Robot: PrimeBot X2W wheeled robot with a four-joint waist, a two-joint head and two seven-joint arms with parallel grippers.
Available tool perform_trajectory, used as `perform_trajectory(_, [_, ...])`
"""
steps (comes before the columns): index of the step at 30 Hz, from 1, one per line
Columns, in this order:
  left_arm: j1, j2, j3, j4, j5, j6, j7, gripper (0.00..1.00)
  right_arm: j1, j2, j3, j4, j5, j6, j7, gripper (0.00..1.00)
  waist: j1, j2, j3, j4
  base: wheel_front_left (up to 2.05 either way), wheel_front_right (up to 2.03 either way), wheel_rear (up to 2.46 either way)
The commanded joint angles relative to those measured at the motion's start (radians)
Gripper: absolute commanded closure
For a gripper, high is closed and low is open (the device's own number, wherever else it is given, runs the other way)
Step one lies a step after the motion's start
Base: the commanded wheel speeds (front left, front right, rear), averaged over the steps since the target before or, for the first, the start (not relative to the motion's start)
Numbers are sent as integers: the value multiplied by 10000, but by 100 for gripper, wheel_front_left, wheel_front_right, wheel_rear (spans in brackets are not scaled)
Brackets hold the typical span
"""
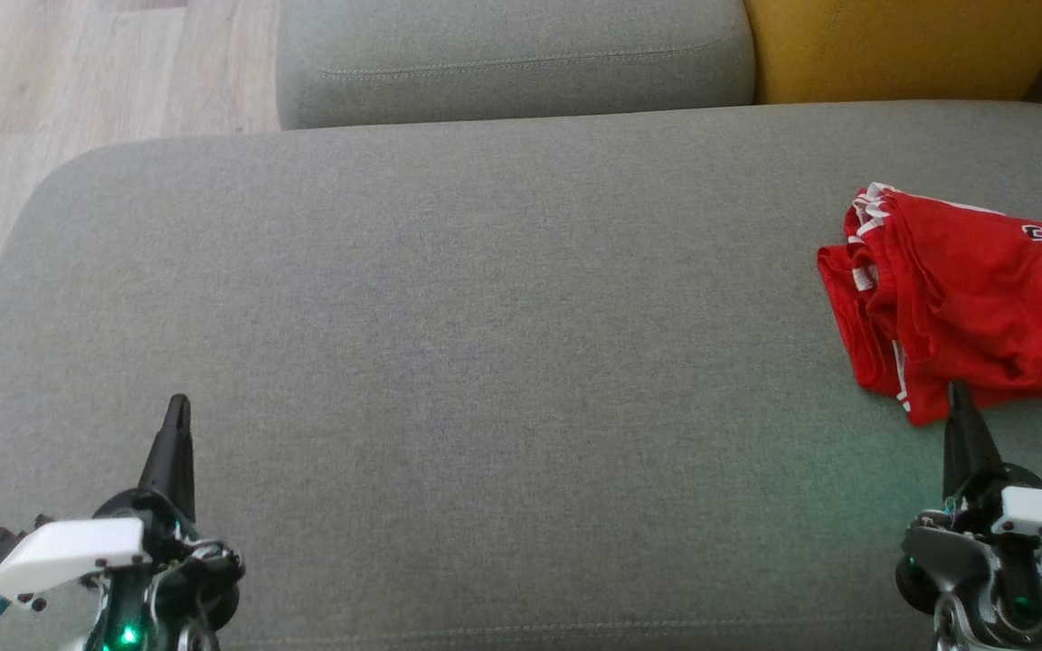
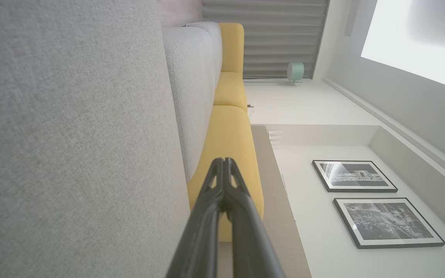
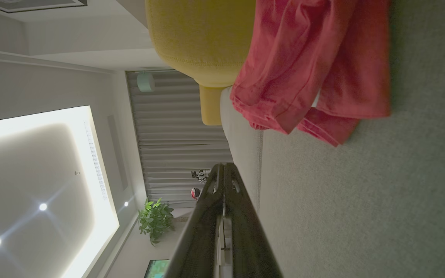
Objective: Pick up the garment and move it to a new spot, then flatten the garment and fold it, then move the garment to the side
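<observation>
Garment (image 1: 964, 307), red with white trim, lies folded at 3 o'clock on the grey cushion (image 1: 485, 316), running off the head view's edge. Right gripper (image 1: 960, 391) at 5 o'clock: fingers pressed together, empty, tip just at the garment's near hem (contact unclear). Left gripper (image 1: 179, 404) at 7 o'clock, likewise closed and empty, well apart from it.

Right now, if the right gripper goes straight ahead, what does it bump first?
Probably the red shorts: the right gripper, jaws shut, points at their near edge, though height is unclear.
</observation>
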Motion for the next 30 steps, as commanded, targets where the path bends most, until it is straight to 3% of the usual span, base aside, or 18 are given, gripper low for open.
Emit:
perform_trajectory(1, [-570,68,335,-286,1,-71,76,100,-503,-130,170,-311,17,-7,38,100,0,0,0,0,0,0,0])
perform_trajectory(30, [-573,38,377,-285,36,-71,110,100,-508,-93,117,-308,-28,-7,81,100,0,0,0,0,0,0,0])
